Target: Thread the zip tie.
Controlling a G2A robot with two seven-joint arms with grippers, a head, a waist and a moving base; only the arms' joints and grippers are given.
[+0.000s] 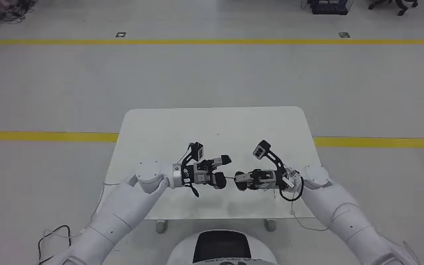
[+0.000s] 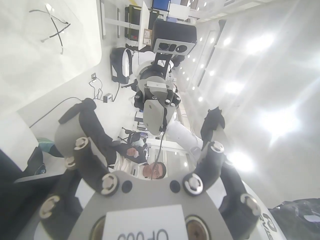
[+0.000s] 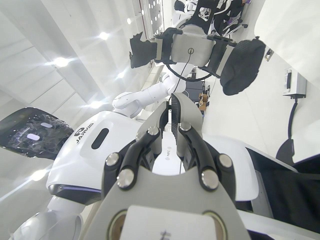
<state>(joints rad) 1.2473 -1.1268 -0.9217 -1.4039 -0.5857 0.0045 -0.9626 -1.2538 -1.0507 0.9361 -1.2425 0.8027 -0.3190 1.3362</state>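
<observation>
White printed sticker [image 2: 145, 222] at the base of the left claw [image 2: 148, 111], a like sticker [image 3: 162, 226] at the base of the right claw [image 3: 172, 101], print on both partly cut off. Both arms bent inward over the near half of the table [image 1: 159, 132], wrists about level, claw tips facing each other and close together. Left claw spread wide, dark pads far apart. Right claw pinched narrow on the zip tie [image 3: 183, 68], a thin dark strip held in the air above the table, between the two claws. Long axis along the line from claw to claw, across the robot's front. Free end pointing into the wide gap of the left claw, toward its palm; touching or not, unclear. Elsewhere on the table, a few thin dark and pale strands [image 2: 52, 26] lying crossed.
</observation>
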